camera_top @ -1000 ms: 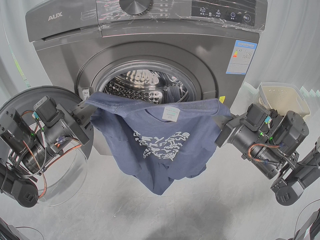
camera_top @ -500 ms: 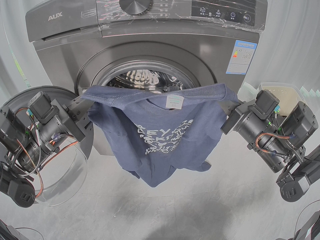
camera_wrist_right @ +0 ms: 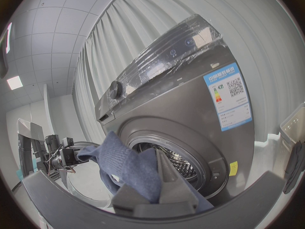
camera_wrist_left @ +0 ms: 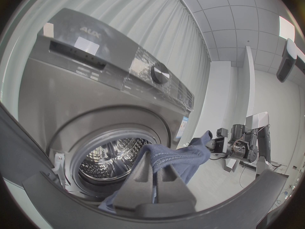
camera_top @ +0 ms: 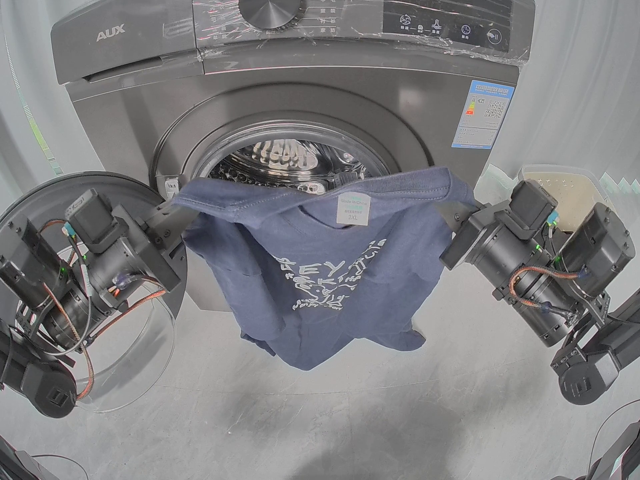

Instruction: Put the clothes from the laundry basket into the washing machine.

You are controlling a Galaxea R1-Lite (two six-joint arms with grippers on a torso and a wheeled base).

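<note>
Where the T-shirt [camera_top: 320,281] hangs: stretched between both arms in front of the open mouth of the washing machine [camera_top: 133,121], outside the drum [camera_top: 287,158], its hem off the floor [camera_top: 333,421].
T-shirt, description: navy blue, white print [camera_top: 327,281] on the chest, white tag [camera_top: 353,208] at the collar; the body sags in folds below the taut shoulder line.
Left end effector [camera_top: 175,216]: clamped on the garment's shoulder at the robot's left, close to the door [camera_top: 40,198] hinge; the left wrist view has cloth pinched between its two fingers [camera_wrist_left: 139,178].
Right end effector [camera_top: 460,211]: clamped on the opposite shoulder, held slightly higher than the left one; in the right wrist view cloth drapes over one finger.
Machine body: grey front-loader, round dial [camera_top: 270,1] centred on the top panel, controls under clear plastic wrap, blue label [camera_top: 483,115] on the front at the robot's right.
Drum interior: perforated steel, seen above the T-shirt's top edge.
Door position: swung fully open to the robot's left, behind the left arm, clear glass bowl facing outward.
Laundry basket [camera_top: 567,191]: beige, perforated, on the floor beside the machine at the robot's right, partly hidden by the right arm; a dark item [camera_wrist_right: 294,166] hangs over its edge, kind not discernible.
Floor finish: grey, smooth.
Backdrop: pale curtain [camera_top: 587,68] behind the machine.
</note>
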